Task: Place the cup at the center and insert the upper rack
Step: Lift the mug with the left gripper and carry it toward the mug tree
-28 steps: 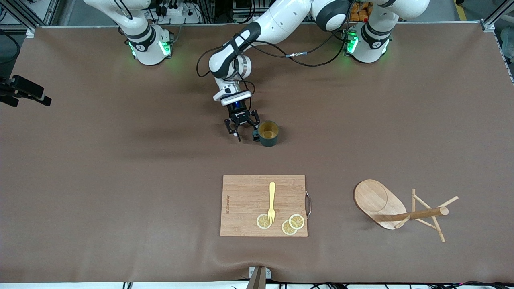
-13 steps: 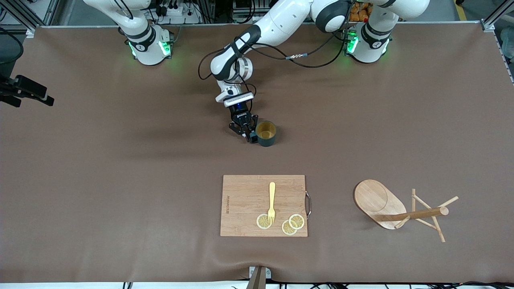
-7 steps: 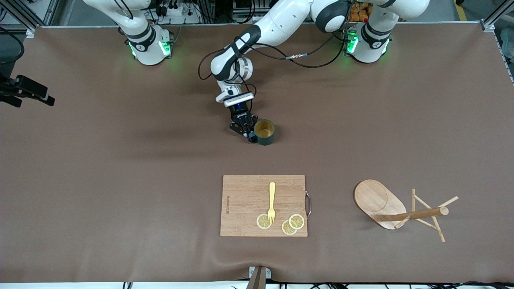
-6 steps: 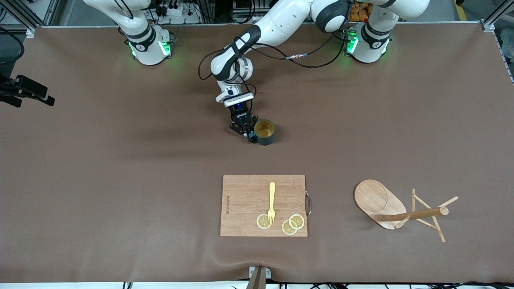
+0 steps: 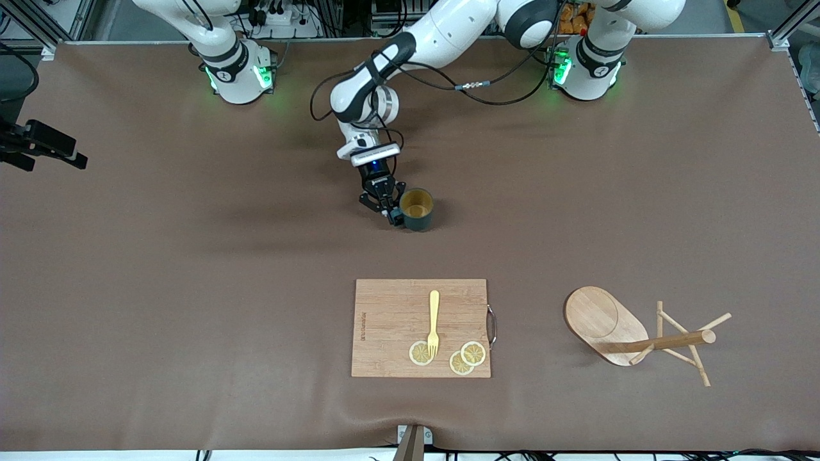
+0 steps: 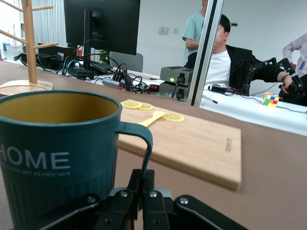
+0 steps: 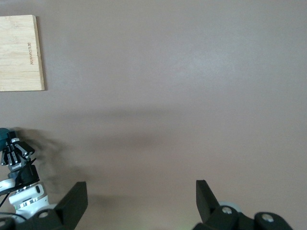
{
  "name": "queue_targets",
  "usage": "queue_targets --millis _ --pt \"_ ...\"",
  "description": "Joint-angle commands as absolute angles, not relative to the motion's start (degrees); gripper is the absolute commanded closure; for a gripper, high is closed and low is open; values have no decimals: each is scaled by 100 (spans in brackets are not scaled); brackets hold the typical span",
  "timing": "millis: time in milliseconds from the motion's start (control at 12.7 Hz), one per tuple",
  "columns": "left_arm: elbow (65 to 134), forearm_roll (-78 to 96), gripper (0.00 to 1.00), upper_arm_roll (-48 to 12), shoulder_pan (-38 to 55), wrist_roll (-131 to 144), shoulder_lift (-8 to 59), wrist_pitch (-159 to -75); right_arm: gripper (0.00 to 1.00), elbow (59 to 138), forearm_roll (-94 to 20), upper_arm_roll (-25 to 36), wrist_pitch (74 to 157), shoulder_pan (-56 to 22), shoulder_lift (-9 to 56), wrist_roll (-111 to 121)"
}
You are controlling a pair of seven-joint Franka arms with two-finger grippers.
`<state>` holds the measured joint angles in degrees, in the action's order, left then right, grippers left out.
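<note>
The cup [image 5: 417, 209], a dark teal mug with a tan inside, stands upright near the table's middle, farther from the front camera than the cutting board. My left gripper [image 5: 392, 216] is shut on its thin handle [image 6: 145, 143]; in the left wrist view the cup [image 6: 53, 143] sits right beside the fingers [image 6: 154, 184]. The upper rack [image 5: 640, 336], a light wooden mug tree, stands upright toward the left arm's end. My right gripper [image 7: 141, 201] is open over bare table, holding nothing, and shows at the left edge of the front view.
A wooden cutting board [image 5: 421, 327] with a yellow fork [image 5: 434, 320] and lemon slices [image 5: 466, 357] lies nearer the front camera than the cup. My right gripper [image 5: 38, 144] juts in at the right arm's end of the table.
My left gripper has shut on the cup's handle. Gripper and cup have shifted slightly toward the right arm's end. The right arm has not moved.
</note>
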<state>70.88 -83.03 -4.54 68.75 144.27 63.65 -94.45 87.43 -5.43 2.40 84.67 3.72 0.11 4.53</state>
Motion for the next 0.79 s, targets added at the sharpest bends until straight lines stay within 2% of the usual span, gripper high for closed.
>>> queue_targets --millis 0,553,711 --pt "7216 -7859 100 -474 6926 14133 5784 -9431 0 8631 -536 255 8394 325 53 378" --pt "7233 -7488 100 -896 6847 14308 5476 -9466 0 8631 -536 255 8385 325 53 369" --pt "7277 -7103 100 -1063 6759 14291 5213 -9501 0 8640 -536 255 8394 325 61 378"
